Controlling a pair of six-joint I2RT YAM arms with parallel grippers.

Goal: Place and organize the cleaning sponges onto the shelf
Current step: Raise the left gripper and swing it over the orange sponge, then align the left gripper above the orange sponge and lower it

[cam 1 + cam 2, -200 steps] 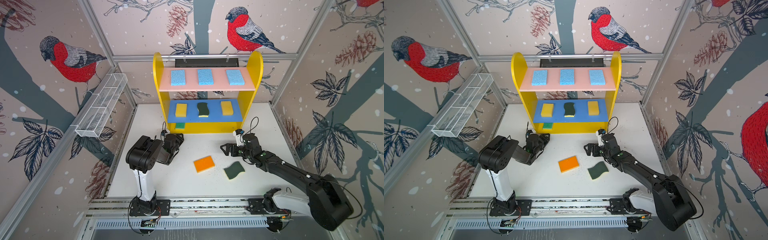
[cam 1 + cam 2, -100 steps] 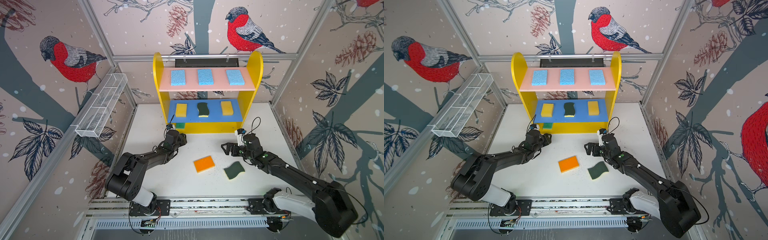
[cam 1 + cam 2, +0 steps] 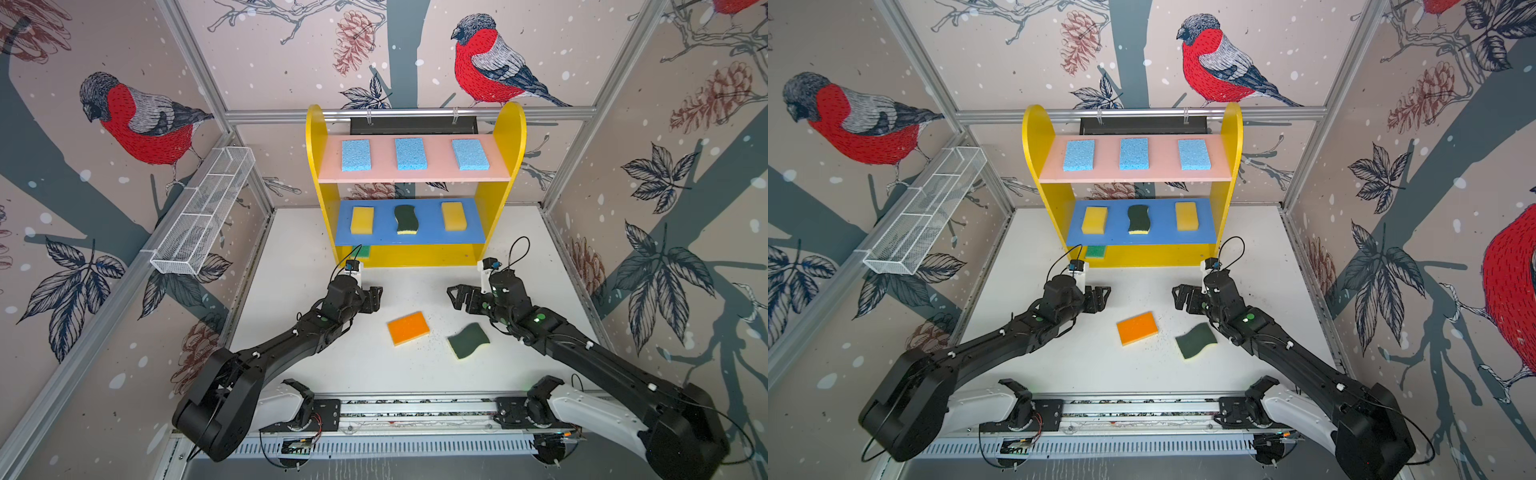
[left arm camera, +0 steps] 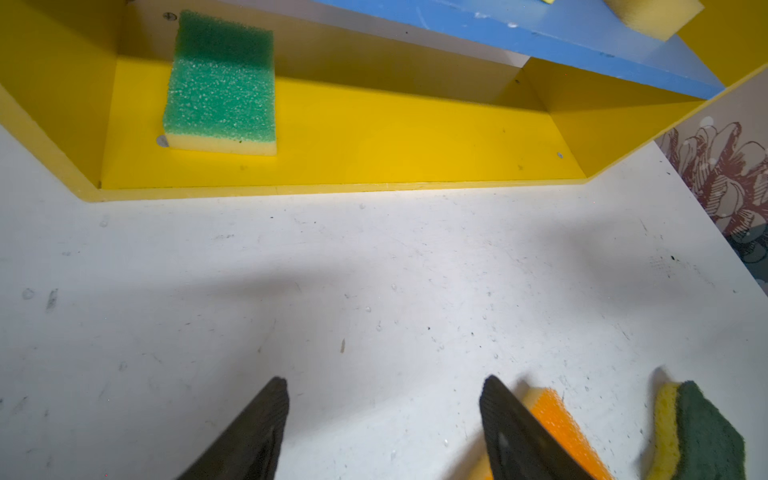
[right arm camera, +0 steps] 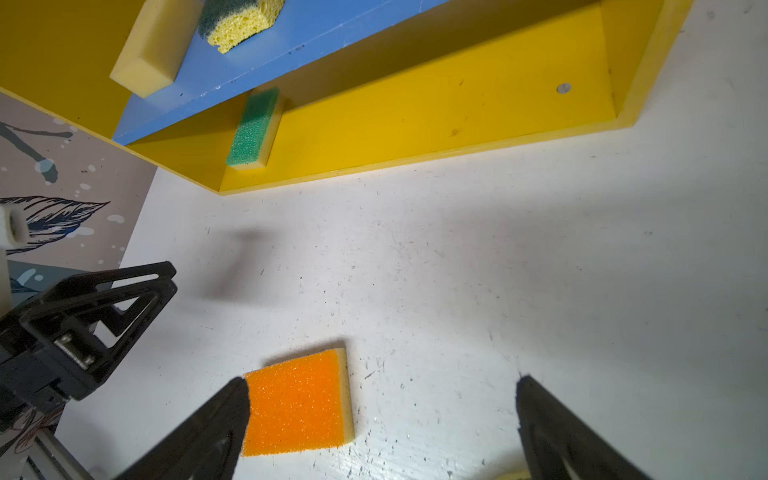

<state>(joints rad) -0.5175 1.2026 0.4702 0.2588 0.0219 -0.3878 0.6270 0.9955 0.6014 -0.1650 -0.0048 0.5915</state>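
**Two sponges on the table between my open grippers**

I work over a white tabletop (image 3: 299, 257), scuffed and dotted with dark specks. The walls (image 3: 141, 120) around it are papered with red-breasted birds, branches and pine cones. A white wire basket (image 3: 203, 216) hangs on the wall far out past my left gripper.

My left gripper (image 3: 376, 297) hovers low over the table with its fingers spread and nothing between them. The shelf (image 3: 509, 137) stands ahead of both my grippers, at the back of the table. Straight ahead of the left one, the green-topped sponge (image 4: 220, 83) lies flat on the yellow bottom tier, near its left end. Above it the blue middle board (image 3: 424, 237) carries a yellow block (image 3: 362, 220), a wavy scourer (image 3: 405, 219) and a second yellow block (image 3: 453, 216). The pink top board (image 3: 415, 174) holds three light-blue sponges (image 3: 410, 153) in a row.

The orange-topped sponge (image 3: 408, 328) lies flat on the table between my two grippers, a little nearer to me than either set of fingertips. The dark-green scourer (image 3: 468, 340) lies just beside it, apart from it, close under my right wrist.

My right gripper (image 3: 455, 295) points inward toward the left one, jaws wide apart and empty.
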